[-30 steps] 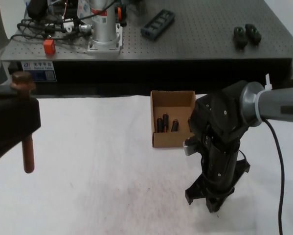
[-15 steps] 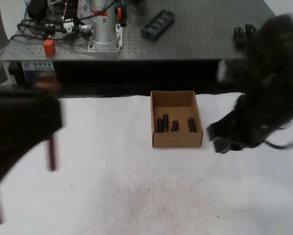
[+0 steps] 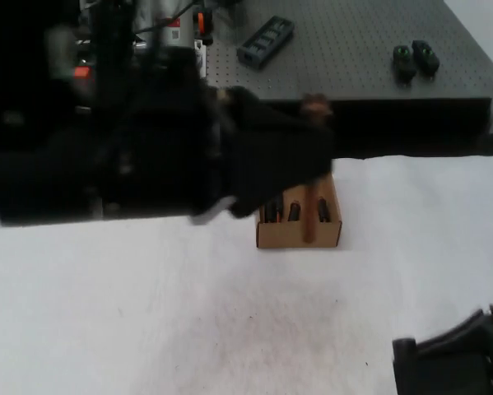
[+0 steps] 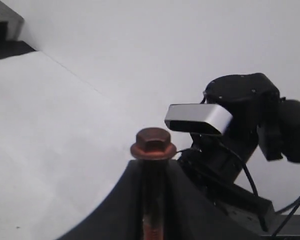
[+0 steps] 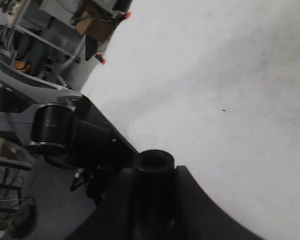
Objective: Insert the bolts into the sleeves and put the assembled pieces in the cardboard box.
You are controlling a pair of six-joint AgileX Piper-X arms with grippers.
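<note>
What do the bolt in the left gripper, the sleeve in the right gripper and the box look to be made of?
Bolt: metal, perhaps copper-plated steel, judging by its reddish-brown sheen and hex flange head.
Sleeve: matte black tube with a hollow end; it could be plastic or blackened metal, the look leaves it open.
Cardboard box: plain brown cardboard, with dull tan walls.

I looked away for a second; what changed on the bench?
The left hand, gripping the copper bolt, swung from the left edge across to above the cardboard box. The right hand, gripping a black sleeve, pulled back from beside the box to the near right corner. Box and pieces inside stayed put.
</note>
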